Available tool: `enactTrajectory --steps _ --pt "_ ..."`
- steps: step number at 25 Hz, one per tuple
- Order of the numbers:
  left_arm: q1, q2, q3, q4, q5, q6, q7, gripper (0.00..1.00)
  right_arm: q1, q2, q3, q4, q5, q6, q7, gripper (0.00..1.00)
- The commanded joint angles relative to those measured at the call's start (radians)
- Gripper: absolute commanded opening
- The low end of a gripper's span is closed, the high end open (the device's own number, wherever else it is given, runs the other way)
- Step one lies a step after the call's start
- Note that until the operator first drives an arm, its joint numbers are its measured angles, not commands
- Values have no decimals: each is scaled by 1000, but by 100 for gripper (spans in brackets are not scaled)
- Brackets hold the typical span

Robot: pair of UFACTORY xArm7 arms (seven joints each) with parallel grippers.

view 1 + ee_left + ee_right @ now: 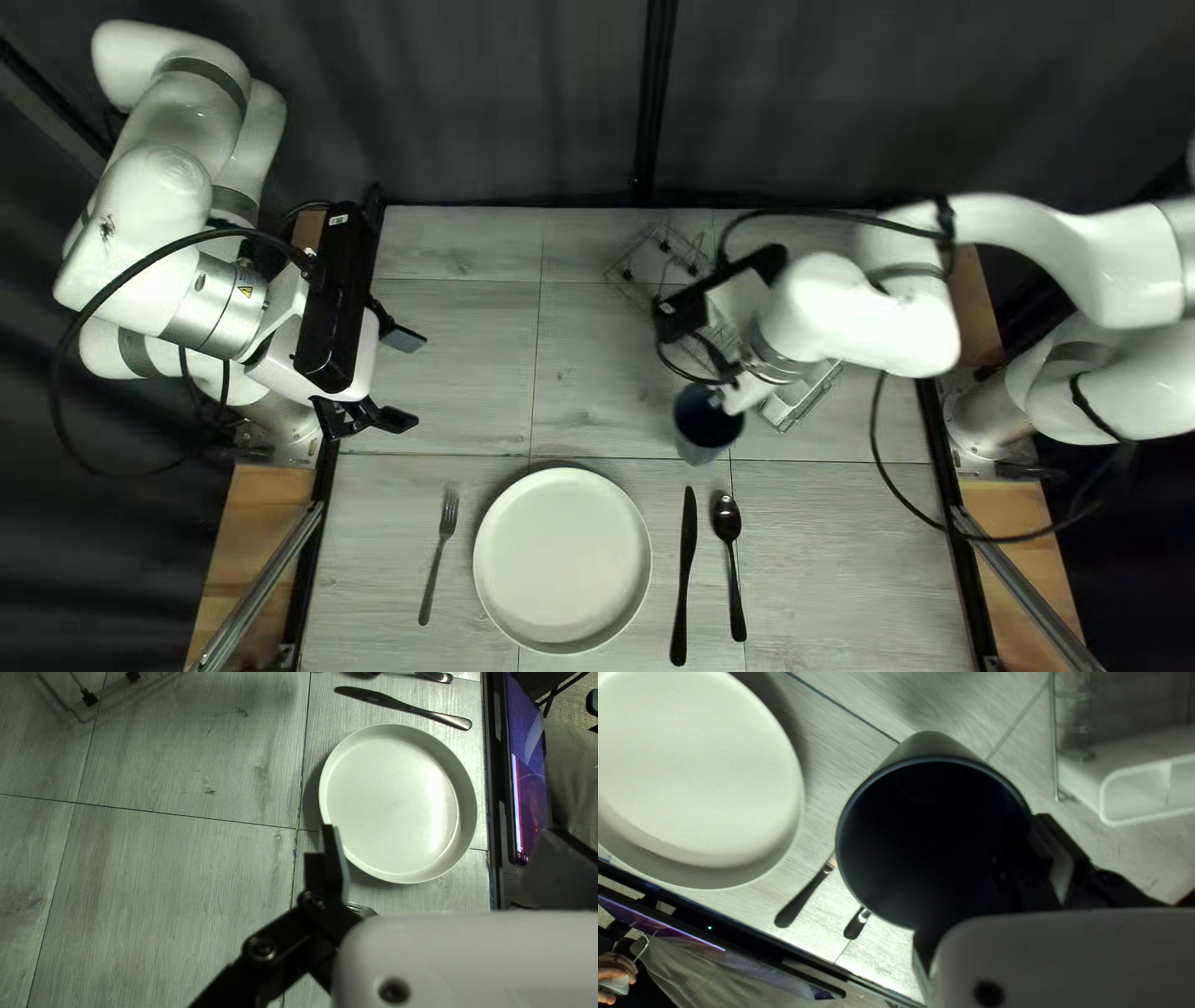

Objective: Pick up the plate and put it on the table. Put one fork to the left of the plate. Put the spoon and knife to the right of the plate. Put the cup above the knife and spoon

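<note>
The cup (707,427), dark and open-mouthed, is beyond the plate (563,560) and off to its right, past the tips of the knife and spoon. The right gripper (745,393) has hold of it: its fingers (1061,871) are closed onto the cup from two sides, parted by the width of what they grip. The cup's base is clear of the worktop (467,361).

Just to the right of the plate lies the knife (685,573), and beyond that, on the same side, the spoon (730,535), the two roughly side by side with their handles toward the near edge. The fork (446,529) is near the plate's left side, tines away from the near edge, leaning slightly.

Over beyond the plate and to its left, the left gripper (406,380) hangs with its fingers spread wide and nothing between them. Well beyond the plate, on its right, there's a wire rack (82,721) with a white divided holder (1083,774). On the near side of the plate is a screen (529,771), and past that a person's hand (618,963).
</note>
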Motion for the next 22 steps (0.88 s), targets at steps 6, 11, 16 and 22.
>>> enactTrajectory --steps 6,11,16,22 --pt "0 0 0 0 0 0 0 100 21 -61 -24 -126 57 -89 -18 0" --pt "0 0 0 0 0 0 0 100 13 -56 -23 -161 58 -147 -17 0" --pt "0 0 0 0 0 0 0 100 -1 -27 -12 -167 44 -185 -6 0" --pt "0 0 0 0 0 0 0 100 -11 -20 -16 -159 39 -187 -3 64"
